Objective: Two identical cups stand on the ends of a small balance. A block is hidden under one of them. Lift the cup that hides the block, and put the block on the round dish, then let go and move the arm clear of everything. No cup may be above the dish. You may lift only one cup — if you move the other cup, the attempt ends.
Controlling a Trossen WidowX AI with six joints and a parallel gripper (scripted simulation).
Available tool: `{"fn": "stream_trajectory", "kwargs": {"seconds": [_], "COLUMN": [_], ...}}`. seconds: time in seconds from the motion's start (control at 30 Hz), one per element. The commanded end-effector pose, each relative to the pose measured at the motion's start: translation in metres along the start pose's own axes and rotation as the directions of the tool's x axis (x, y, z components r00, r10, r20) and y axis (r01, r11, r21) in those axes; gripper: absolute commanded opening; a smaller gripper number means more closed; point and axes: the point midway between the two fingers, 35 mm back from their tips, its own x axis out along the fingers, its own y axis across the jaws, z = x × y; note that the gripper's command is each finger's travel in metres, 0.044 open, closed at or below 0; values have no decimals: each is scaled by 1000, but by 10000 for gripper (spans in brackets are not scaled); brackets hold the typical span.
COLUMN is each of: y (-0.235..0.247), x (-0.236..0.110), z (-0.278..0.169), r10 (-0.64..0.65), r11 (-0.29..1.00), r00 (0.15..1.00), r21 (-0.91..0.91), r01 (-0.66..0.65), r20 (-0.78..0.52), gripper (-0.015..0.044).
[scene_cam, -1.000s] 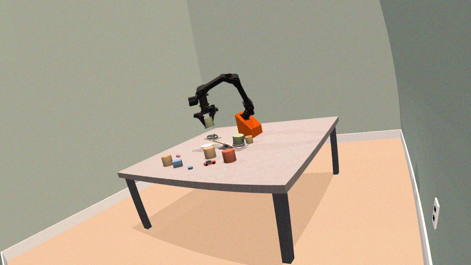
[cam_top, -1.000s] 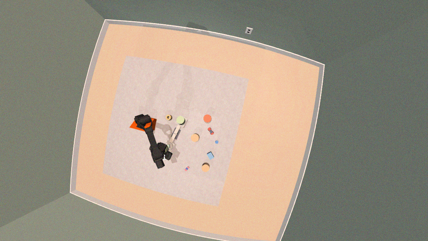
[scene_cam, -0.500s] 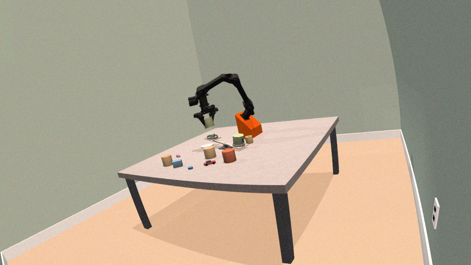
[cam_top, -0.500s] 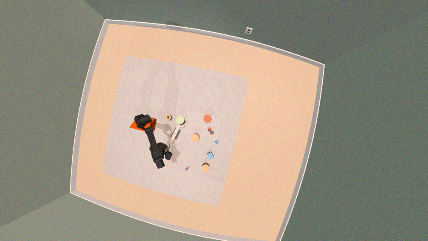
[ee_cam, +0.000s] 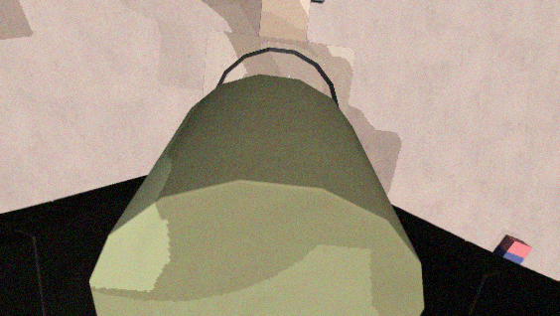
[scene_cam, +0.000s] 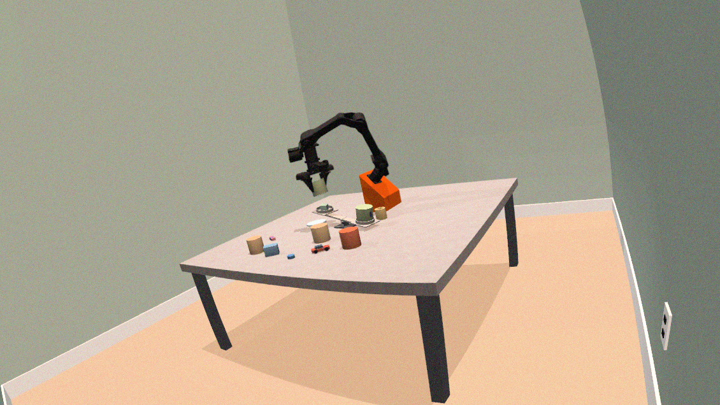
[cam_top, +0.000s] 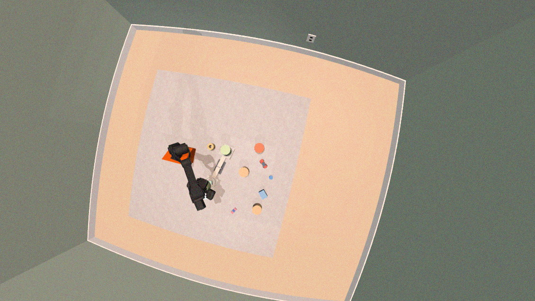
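My gripper point(scene_cam: 319, 189) is shut on a green cup point(scene_cam: 320, 186) point(ee_cam: 258, 144) and holds it upright or slightly tilted, above the raised end of the balance point(cam_top: 220, 163) point(scene_cam: 339, 218) point(ee_cam: 284, 20). A small greenish block point(scene_cam: 324, 207) sits in the ring on that raised end; in the wrist view the cup hides it. The other green cup point(cam_top: 225, 150) point(scene_cam: 364, 213) stands on the lowered end, near the arm's base. The white round dish point(scene_cam: 316, 222) lies on the table beside the balance; in the top view the arm covers most of it.
Two tan cylinders point(cam_top: 244, 172) point(cam_top: 256, 209), a red cylinder point(cam_top: 259, 147) point(scene_cam: 350, 237), a toy car point(cam_top: 263, 163) point(scene_cam: 320, 248), a blue box point(cam_top: 263, 194) point(scene_cam: 271, 249) and a small blue disc point(cam_top: 270, 177) stand farther out. A tan ring-shaped piece point(scene_cam: 380, 213) is by the lowered cup. A pink-blue piece point(cam_top: 233, 210) point(ee_cam: 516, 249) lies apart.
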Motion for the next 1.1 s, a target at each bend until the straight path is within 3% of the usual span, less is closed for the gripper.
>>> {"fn": "stream_trajectory", "kwargs": {"seconds": [0.0, 0.3, 1.07], "y": [0, 5, 88], "x": [0, 3, 74], "z": [0, -11, -152], "r10": [-1, 0, -11], "r11": [1000, 1000, 1000], "r00": [1000, 1000, 1000], "r21": [1, 8, 1], "r01": [1, 0, 11], "r20": [0, -3, -24], "gripper": [0, 0, 0]}}
